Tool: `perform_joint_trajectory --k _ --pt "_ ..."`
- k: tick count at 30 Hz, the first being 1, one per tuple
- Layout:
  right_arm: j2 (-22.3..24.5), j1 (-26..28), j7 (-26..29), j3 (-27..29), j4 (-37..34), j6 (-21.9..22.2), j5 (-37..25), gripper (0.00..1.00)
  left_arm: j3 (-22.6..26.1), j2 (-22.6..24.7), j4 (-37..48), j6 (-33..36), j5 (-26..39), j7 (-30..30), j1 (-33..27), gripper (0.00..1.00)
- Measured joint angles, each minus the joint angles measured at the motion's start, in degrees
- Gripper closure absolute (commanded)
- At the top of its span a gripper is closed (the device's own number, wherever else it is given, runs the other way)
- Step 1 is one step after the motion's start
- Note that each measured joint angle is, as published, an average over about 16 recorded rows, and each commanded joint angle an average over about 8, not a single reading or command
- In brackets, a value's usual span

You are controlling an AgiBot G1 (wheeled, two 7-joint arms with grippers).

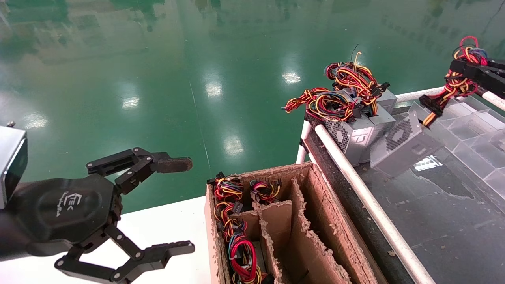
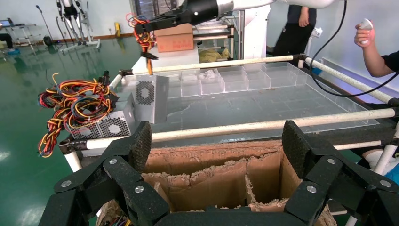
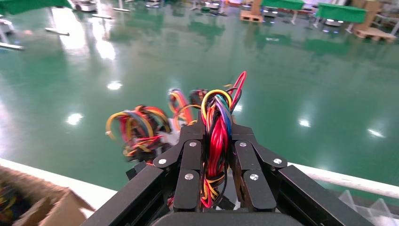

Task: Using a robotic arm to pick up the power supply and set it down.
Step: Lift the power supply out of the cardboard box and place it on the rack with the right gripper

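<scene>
The supply (image 1: 402, 142) hangs tilted just below my right tool (image 1: 461, 69), over the tabletop (image 1: 434, 221). I cannot tell whether its low corner touches. That tool is clenched on the supply's red wires (image 1: 453, 85), the bundle pinched between both fingers. Farther from it, past the supply, other grey boxes (image 1: 355, 134) sit by the rail (image 1: 355, 177) under tangled wires. My left tool (image 1: 185, 205) hovers released beside the carton (image 1: 315, 221), well apart from the right one.

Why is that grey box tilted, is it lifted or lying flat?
Lifted: the power supply hangs tilted, its red wire bundle pinched in the right claw.
</scene>
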Motion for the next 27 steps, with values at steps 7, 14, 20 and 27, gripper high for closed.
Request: perform_joint_trajectory --k 7,14,20,27 --pt "-2.56 2.82 -2.02 -1.09 -3.59 5.10 -2.09 1.00 0.00 0.00 0.00 0.00 0.00 0.00 0.00 0.00" --pt "-4.88 4.29 -3.60 -1.98 -5.90 9.11 -3.61 1.00 0.01 0.00 0.00 0.00 0.00 0.00 0.00 0.00" --pt "-7.24 5.01 -4.50 -2.54 -7.30 11.90 -4.49 1.00 0.01 0.00 0.00 0.00 -0.01 0.00 0.00 0.00" --pt "-10.46 5.61 -5.28 -3.02 -8.39 14.65 -5.21 1.00 0.01 0.00 0.00 0.00 -0.01 0.01 0.00 0.00"
